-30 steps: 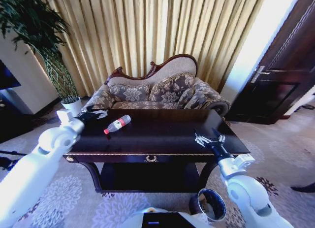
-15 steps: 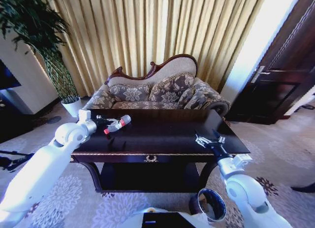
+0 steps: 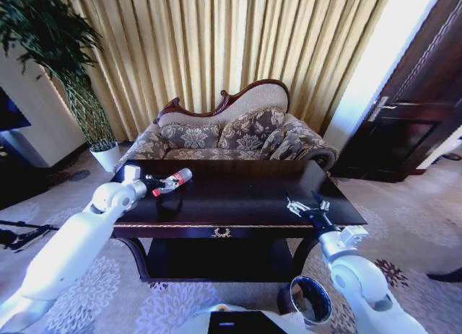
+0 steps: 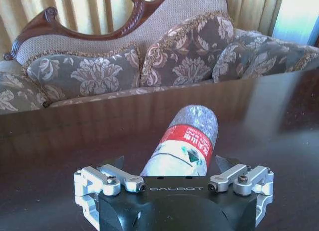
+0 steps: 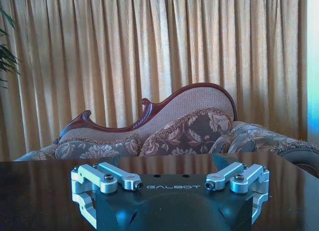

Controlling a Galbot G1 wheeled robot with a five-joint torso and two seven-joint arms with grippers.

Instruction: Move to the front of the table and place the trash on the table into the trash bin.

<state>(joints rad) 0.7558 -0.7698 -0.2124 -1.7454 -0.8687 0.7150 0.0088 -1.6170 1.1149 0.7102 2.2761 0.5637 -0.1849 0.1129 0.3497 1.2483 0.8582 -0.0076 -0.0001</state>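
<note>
While I watch, left gripper [image 4: 169, 166] spread around the bottle [image 4: 187, 141] on the glossy table [image 3: 238, 197], right gripper [image 3: 307, 206] open over its right edge, sofa [image 3: 231, 135] and gold curtains [image 3: 238, 45] behind, bin [image 3: 310, 299] on patterned carpet.

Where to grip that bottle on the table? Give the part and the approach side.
Grip the bottle across its labelled middle, coming from its cap end: it lies on the table pointing at the open left gripper, whose fingers flank it. Right gripper hovers open.

The bottle [image 3: 174, 180] lies on the surface [image 3: 238, 197] at its left, between the left tool's [image 3: 160, 184] fingers. The right tool [image 3: 303, 204] hovers at the right; the trash bin [image 3: 309, 298] stands on the floor below it.
</note>
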